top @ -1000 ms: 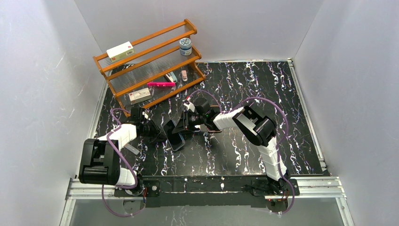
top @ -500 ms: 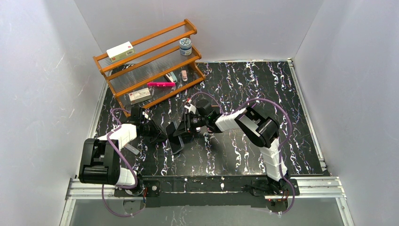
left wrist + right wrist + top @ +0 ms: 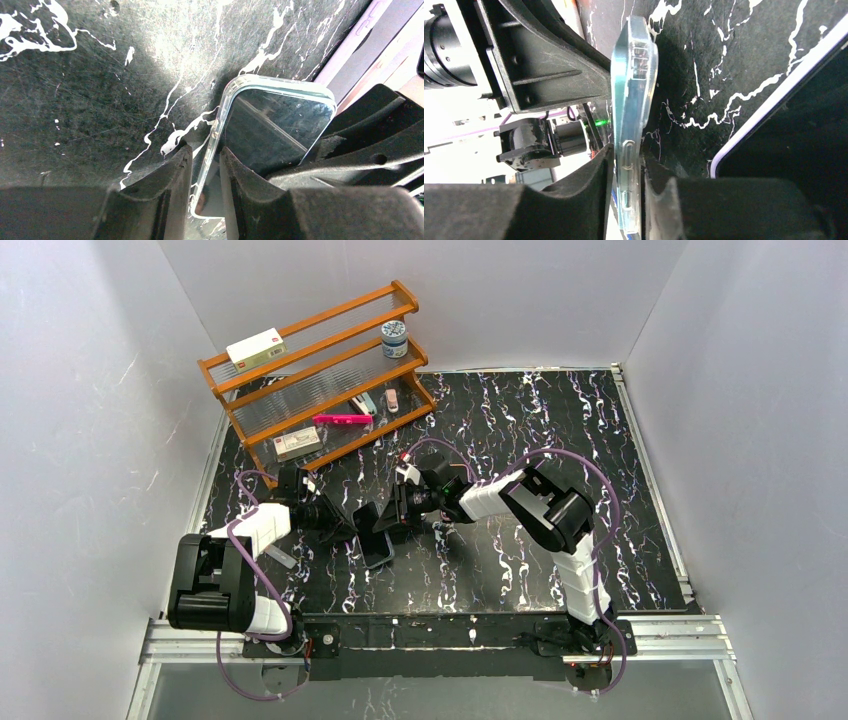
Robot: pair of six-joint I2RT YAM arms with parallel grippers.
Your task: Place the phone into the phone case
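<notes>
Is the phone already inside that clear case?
No, the phone sits outside, beside the empty clear case, which the right gripper pinches by its edge.

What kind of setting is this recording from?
Probably a lab test cell: plain white panels box in a black marbled table, with a metal mounting rail and a wooden rack of props.

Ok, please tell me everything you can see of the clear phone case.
The phone case is clear, glossy plastic with rounded corners, a thicker rim and button bumps along one side. It is empty and held on edge over the dark marbled table. The left end effector pinches one side rim, and the right end effector pinches the side with the buttons. Whether it touches the table cannot be told.
</notes>
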